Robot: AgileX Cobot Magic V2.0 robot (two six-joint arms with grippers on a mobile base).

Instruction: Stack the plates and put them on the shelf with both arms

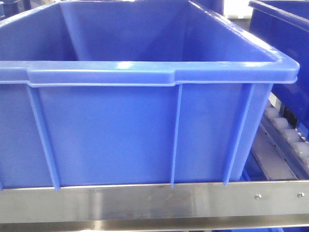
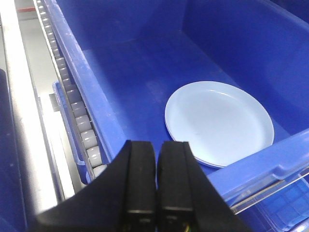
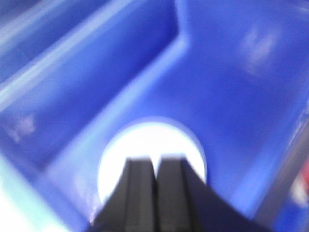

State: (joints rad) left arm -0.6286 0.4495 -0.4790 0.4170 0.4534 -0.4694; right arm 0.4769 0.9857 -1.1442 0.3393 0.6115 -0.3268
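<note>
Two pale bluish-white plates lie stacked on the floor of a big blue crate; the lower plate's rim peeks out at the near edge. My left gripper hovers above the crate's near left corner, shut and holding nothing, apart from the plates. In the blurred right wrist view, a plate shows as a white disc on the crate floor just beyond my right gripper, which is shut and empty. The shelf shows as a brushed steel front rail under the crate. The front view shows neither the plates nor the grippers.
The crate fills the front view, and its tall walls surround the plates. White rollers run along the shelf's right side and also along its left side. A second blue crate stands at the right.
</note>
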